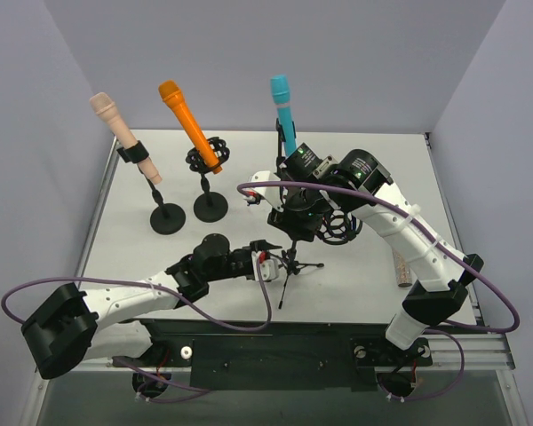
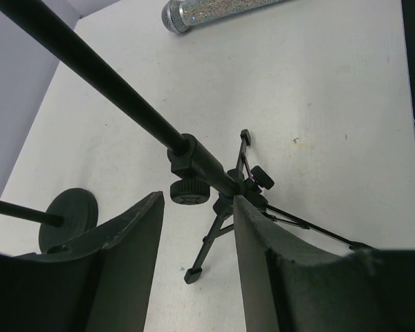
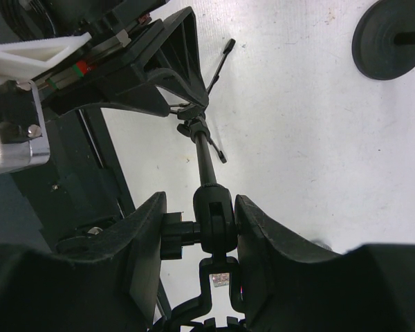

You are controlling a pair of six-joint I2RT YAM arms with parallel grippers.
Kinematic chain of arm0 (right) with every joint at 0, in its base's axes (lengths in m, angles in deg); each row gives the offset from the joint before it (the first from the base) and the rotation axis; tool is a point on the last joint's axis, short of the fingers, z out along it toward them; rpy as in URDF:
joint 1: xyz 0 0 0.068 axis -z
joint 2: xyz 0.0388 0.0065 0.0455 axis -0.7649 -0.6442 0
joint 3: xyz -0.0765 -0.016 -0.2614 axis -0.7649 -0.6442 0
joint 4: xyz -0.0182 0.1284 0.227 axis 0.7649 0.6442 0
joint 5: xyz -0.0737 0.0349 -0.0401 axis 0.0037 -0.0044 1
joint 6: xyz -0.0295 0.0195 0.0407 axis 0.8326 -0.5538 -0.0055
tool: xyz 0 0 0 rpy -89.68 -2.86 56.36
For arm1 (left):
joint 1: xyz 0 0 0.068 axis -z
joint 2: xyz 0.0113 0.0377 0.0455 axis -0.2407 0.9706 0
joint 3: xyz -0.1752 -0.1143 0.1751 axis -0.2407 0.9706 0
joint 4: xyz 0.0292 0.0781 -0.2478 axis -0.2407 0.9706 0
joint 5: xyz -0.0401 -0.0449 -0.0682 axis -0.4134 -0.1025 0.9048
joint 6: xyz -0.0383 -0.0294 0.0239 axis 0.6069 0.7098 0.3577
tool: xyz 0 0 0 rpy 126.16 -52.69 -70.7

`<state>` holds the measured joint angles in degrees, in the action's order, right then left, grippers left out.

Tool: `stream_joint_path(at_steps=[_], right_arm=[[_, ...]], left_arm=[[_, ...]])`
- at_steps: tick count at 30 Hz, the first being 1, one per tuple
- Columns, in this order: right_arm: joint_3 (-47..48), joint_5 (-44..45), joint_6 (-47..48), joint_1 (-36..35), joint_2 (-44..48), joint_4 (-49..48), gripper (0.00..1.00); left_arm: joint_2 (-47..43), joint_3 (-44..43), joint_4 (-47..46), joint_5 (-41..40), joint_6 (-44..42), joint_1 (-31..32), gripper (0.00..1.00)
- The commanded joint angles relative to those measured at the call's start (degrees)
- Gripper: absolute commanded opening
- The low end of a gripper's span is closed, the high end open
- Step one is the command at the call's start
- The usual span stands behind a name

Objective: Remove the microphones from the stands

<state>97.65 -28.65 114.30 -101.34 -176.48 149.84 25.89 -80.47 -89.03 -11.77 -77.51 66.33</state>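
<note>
two grippers are meeting on the black tripod stand (image 1: 290, 259). the left gripper (image 2: 197, 200) is sitting narrowly parted, its fingers flanking the pole just above the leg hub without clearly pressing it. the right gripper (image 3: 200, 200) is clamping the swivel joint higher up, one finger on the joint and the other on its knob. the microphone (image 1: 401, 269), glittering silver with a rounded sparkly head, is lying on its side on the table (image 1: 355, 288), right of the stand and apart from it, near the right forearm. a blue microphone (image 1: 282, 106), an orange microphone (image 1: 188, 124) and a cream microphone (image 1: 115, 124) are standing behind.
</note>
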Motion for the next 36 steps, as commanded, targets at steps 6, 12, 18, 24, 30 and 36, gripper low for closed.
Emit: stream_joint_path(at_steps=[6, 12, 18, 24, 30, 36], right_arm=[[0.79, 1.22, 0.18, -0.33, -0.29, 0.55, 0.0], [0.88, 1.22, 0.18, -0.24, -0.56, 0.55, 0.0], [0.88, 1.4, 0.18, -0.24, -0.73, 0.55, 0.0], [1.05, 1.48, 0.26, -0.24, -1.08, 0.55, 0.0], [0.61, 1.13, 0.44, 0.02, -0.82, 0.72, 0.0], [1.31, 0.52, 0.18, 0.11, -0.2, 0.64, 0.0]], left_arm=[[2.87, -2.25, -3.89, -2.03, 2.39, 0.77, 0.46], [4.01, -3.66, -4.15, -2.12, 4.67, 0.77, 0.41], [4.54, -4.54, -4.33, -2.03, 7.75, 0.77, 0.46], [4.54, -5.94, -1.52, -1.85, 10.38, 0.77, 0.22], [5.24, -10.6, 2.88, 4.28, 33.37, -3.17, 0.03], [10.86, -12.18, -5.64, 20.63, 70.63, -13.81, 0.03]])
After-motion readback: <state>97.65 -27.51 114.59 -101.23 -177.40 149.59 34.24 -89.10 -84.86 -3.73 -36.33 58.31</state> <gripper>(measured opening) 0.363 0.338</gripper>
